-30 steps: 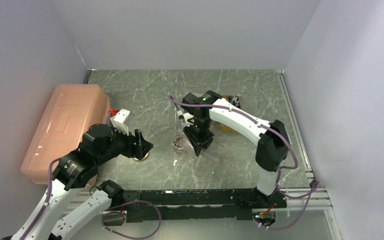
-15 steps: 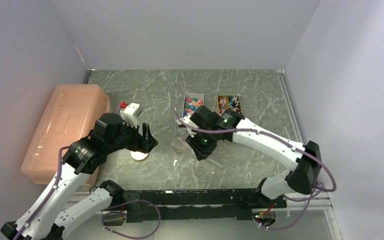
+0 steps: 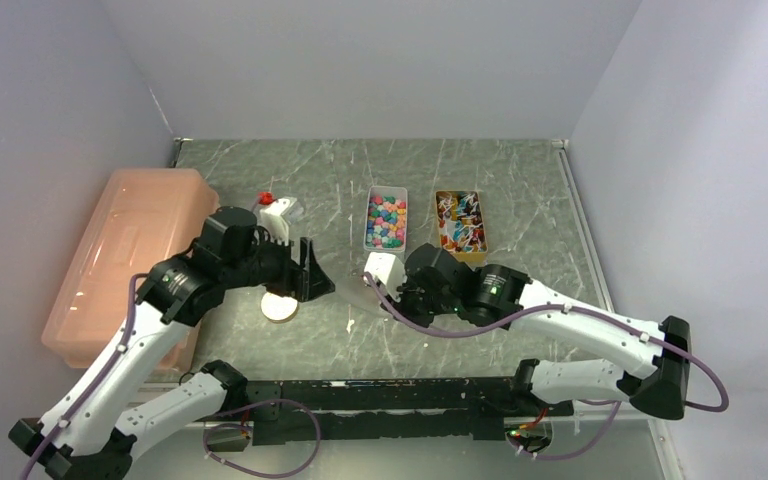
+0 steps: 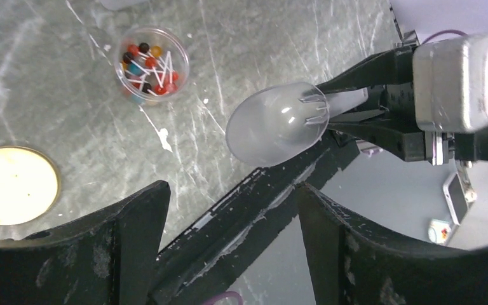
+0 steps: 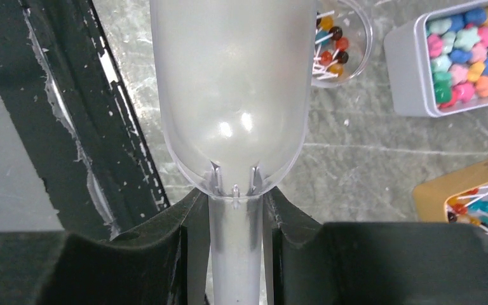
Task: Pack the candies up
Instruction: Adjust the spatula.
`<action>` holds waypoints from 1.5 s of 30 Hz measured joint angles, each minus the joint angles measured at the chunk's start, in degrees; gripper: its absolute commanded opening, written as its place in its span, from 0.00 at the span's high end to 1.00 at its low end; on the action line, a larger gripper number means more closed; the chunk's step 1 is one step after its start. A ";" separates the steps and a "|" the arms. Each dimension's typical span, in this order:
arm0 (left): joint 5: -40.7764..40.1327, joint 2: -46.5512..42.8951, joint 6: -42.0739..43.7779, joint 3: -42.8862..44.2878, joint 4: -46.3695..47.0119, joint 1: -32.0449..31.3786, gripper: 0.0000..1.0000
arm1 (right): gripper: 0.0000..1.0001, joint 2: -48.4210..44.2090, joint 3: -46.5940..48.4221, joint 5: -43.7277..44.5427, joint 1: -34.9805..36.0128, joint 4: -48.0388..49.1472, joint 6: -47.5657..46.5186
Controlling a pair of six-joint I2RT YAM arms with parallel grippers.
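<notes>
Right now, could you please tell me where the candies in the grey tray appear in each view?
Top external: candies just above centre.
Left wrist: not in it.
Right wrist: top right corner.
Shared landmark: the clear scoop, seen in all three.

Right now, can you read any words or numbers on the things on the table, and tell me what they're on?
No words, numbers or signs can be read anywhere.
Clear scoop: no print.
Grey tin holding the candies: no label showing.
Pink lidded bin: blank.
Cup of lollipops: nothing printed that shows.
Yellow tray: its colourful sweets are too small to read.
</notes>
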 measured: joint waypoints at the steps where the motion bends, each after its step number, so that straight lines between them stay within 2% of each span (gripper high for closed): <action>1: 0.83 0.68 -0.33 0.00 -0.04 0.00 0.21 | 1.00 -0.35 -0.50 0.63 0.33 0.98 -0.50; 10: 6.56 4.20 -2.62 -2.10 1.11 0.00 0.24 | 1.00 -1.18 -2.40 6.25 4.44 6.64 -3.63; 15: 7.32 5.40 -3.85 -3.87 1.29 0.00 0.24 | 1.00 -4.74 -3.48 7.87 4.79 8.02 -3.87; 23: 7.28 5.40 -4.98 -3.98 1.38 0.00 0.26 | 1.00 -12.83 -5.29 7.61 5.14 10.08 -3.58; 30: 7.37 6.03 -5.53 -4.63 2.25 -0.04 0.28 | 1.00 -21.22 -9.01 4.46 5.29 17.33 -1.84; 35: 7.43 6.91 -6.54 -5.51 3.65 -0.04 0.28 | 1.00 -23.76 -10.71 1.66 5.33 21.94 0.35; 41: 6.34 6.67 -6.49 -5.49 3.63 -0.04 0.27 | 1.00 -22.67 -10.71 4.07 5.33 21.09 1.64; 45: 2.23 6.05 -6.10 -4.70 2.10 -0.04 0.25 | 1.00 -22.73 -10.47 7.96 5.33 18.71 1.79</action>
